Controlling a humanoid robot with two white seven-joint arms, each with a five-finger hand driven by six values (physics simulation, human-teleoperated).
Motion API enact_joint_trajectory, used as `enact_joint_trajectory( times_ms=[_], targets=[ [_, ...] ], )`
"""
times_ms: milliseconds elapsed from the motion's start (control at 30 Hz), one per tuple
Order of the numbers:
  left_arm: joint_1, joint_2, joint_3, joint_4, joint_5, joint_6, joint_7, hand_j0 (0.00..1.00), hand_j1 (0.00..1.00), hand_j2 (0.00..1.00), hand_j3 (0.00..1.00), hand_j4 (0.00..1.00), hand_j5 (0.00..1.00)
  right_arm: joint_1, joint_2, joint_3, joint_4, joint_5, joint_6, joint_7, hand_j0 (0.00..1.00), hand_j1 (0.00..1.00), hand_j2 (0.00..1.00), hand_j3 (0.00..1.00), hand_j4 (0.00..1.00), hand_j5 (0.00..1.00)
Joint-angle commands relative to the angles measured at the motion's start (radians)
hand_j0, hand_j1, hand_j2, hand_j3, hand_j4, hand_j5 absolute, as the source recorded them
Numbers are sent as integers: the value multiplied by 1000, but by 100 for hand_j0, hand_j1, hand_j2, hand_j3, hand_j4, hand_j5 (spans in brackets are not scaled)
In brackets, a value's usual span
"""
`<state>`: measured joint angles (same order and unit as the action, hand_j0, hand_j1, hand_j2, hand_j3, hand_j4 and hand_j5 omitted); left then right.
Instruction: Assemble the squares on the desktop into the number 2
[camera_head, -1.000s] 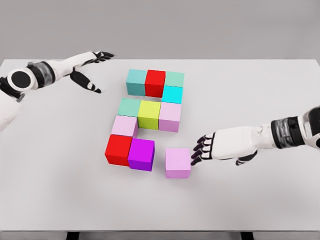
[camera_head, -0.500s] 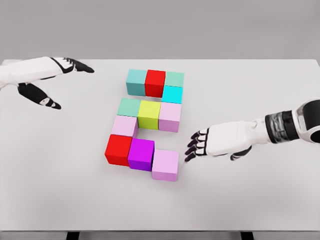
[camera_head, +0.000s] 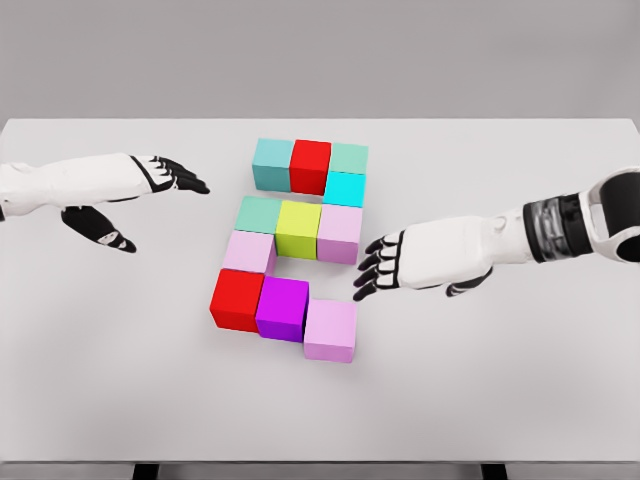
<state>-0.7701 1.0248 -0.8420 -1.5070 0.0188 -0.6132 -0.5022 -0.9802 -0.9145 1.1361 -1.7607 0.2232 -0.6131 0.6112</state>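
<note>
Since a second ago the pale pink cube (camera_head: 331, 329) has gone from standing apart on the right to sitting against the purple cube (camera_head: 282, 308), closing the bottom row, and the right hand (camera_head: 400, 265) has lifted away from it toward the middle row. Over the same second the left hand (camera_head: 120, 185) has dropped and drawn back a little toward the left of the surface (camera_head: 520, 400).

Right fingers (camera_head: 368, 272) are loosely spread and curled slightly, holding nothing; they hover just beside the pink cube of the middle row (camera_head: 340, 233) without clearly touching it. Left fingers are stretched out flat, thumb hanging below, also empty and well apart from the blocks.

All the cubes lie near the centre of the surface as a figure: teal (camera_head: 272, 163), red (camera_head: 310, 164) and mint (camera_head: 349, 157) across the top, cyan (camera_head: 344, 188) beneath on the right, a green, yellow (camera_head: 298, 227) and pink middle row, a pink cube at left below it, then red (camera_head: 236, 298), purple and pale pink along the bottom.

By my reading the 2 is essentially formed. What is left is tidying: the pale pink cube sits a little lower than its neighbours, so a gentle nudge could square it up. No containers appear anywhere.
</note>
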Motion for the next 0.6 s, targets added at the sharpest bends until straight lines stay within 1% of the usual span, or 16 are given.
enact_joint_trajectory(
  times_ms=[0,67,100,233,367,467,567],
  targets=[
    [-2,1,0,-2,1,2,-1,100,100,100,100,100,100,0,16,30,0,-5,2,0,100,100,100,100,100,100],
    [-2,0,3,-1,-29,2,1,100,100,100,100,100,100,-5,23,57,0,-5,2,0,100,100,100,100,100,100],
    [-2,0,3,-1,-33,2,-1,100,100,100,100,100,100,-8,29,66,0,-5,2,0,100,100,100,100,100,100],
    [-2,0,1,-1,-34,2,-1,100,100,100,100,100,100,-28,55,73,-2,-5,2,0,100,100,100,100,100,100],
    [-2,0,1,-2,-42,2,-1,100,100,100,100,100,100,-34,65,88,-2,-5,2,0,100,100,100,100,100,100],
    [-2,0,1,-2,-42,2,-1,100,100,100,100,100,100,-46,78,125,-2,-5,2,0,100,100,100,100,100,100],
    [-2,0,0,-2,-42,2,-1,100,100,100,100,100,100,-49,78,125,0,-5,2,0,100,100,100,100,100,100]
  ],
)
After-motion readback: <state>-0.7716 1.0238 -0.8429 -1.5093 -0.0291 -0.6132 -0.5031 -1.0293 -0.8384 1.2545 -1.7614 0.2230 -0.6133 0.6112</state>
